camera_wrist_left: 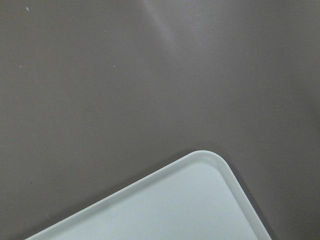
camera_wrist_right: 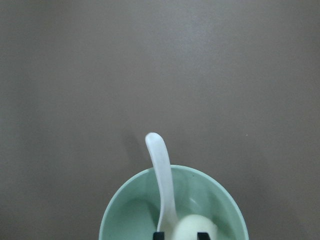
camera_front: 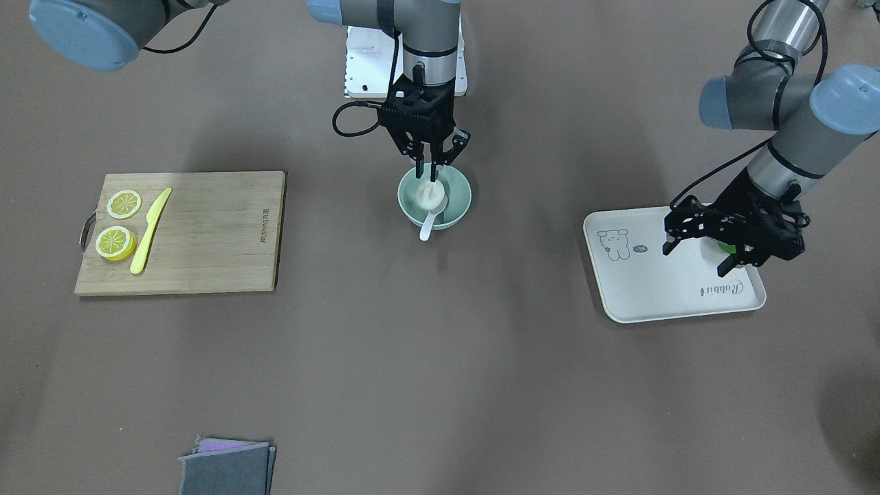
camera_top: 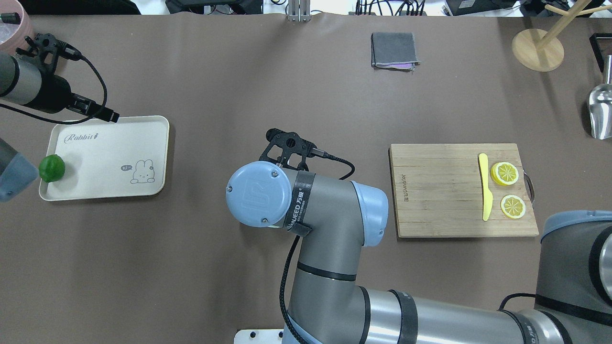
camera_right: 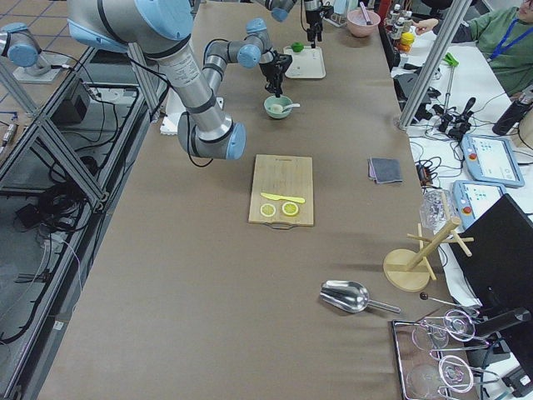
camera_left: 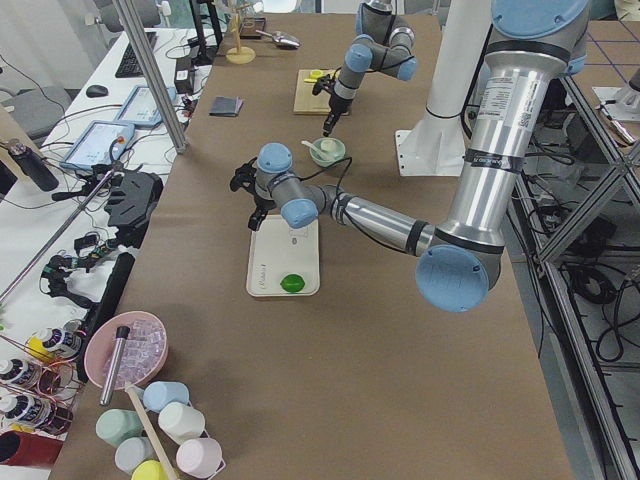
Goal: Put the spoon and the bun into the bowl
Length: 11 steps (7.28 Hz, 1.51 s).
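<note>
The mint-green bowl (camera_front: 463, 205) stands mid-table near the robot base. The white bun (camera_front: 430, 195) lies inside it. The white spoon (camera_front: 427, 224) rests with its scoop in the bowl and its handle over the rim. My right gripper (camera_front: 427, 175) points straight down into the bowl, its fingers close together above the bun. In the right wrist view the bun (camera_wrist_right: 192, 227) sits beneath the fingertips, beside the spoon (camera_wrist_right: 162, 175) in the bowl (camera_wrist_right: 120, 210). My left gripper (camera_front: 698, 253) is open and empty, well above the cream tray (camera_front: 653, 289).
A green lime (camera_top: 51, 168) lies on the tray by my left gripper. A wooden cutting board (camera_front: 206, 234) with two lemon slices (camera_front: 115, 243) and a yellow knife (camera_front: 151, 230) lies on the right arm's side. Folded grey cloths (camera_front: 227, 467) lie at the far edge.
</note>
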Available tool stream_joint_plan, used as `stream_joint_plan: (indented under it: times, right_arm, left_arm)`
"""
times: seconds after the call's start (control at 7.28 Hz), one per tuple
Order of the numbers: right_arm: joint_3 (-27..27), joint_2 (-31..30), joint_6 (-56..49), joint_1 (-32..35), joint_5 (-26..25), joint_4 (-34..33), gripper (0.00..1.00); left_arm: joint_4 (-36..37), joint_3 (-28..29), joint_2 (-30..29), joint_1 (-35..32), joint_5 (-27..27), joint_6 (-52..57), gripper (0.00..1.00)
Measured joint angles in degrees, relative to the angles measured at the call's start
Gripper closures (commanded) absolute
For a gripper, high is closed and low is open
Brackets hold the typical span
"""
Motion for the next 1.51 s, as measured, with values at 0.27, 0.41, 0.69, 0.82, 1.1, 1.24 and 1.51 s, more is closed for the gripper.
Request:
stream_joint_plan:
  times: [0.27, 0.41, 0.69, 0.82, 1.1, 1.24, 1.51]
  right_arm:
    - [1.05, 0.28, -1.28, 0.54, -0.92, 0.04, 0.0]
    - [2.39, 0.13, -3.44, 2.33, 0.96, -0.05, 0.0]
    - [6.3, -3.17, -12.75, 10.33, 11.46, -0.39, 0.0]
    - [10.08, -8.15, -20.66, 15.98, 17.72, -0.49, 0.0]
    - [17.69, -20.9, -39.44, 28.17, 29.05, -0.55, 0.0]
    - [20.15, -27.33, -49.47, 34.38, 33.65, -0.56, 0.0]
    - [22.26, -38.45, -69.08, 45.83, 39.48, -0.61, 0.0]
  left_arm:
    - [-0.06, 0.06, -0.03, 0.08, 0.0, 0.0, 0.02]
    - [0.0, 0.09, -0.02, 0.09, 0.0, 0.02, 0.02]
    - [0.71, -0.04, 0.4, -0.16, -0.58, 0.35, 0.02]
    - [1.99, -0.17, 0.94, -1.84, -2.78, 1.43, 0.02]
    - [8.16, -0.59, 2.63, -10.03, -9.99, 11.12, 0.02]
    - [13.68, -0.88, 3.6, -15.12, -12.31, 18.99, 0.02]
    - [28.45, -1.23, 4.19, -24.63, -13.6, 37.71, 0.02]
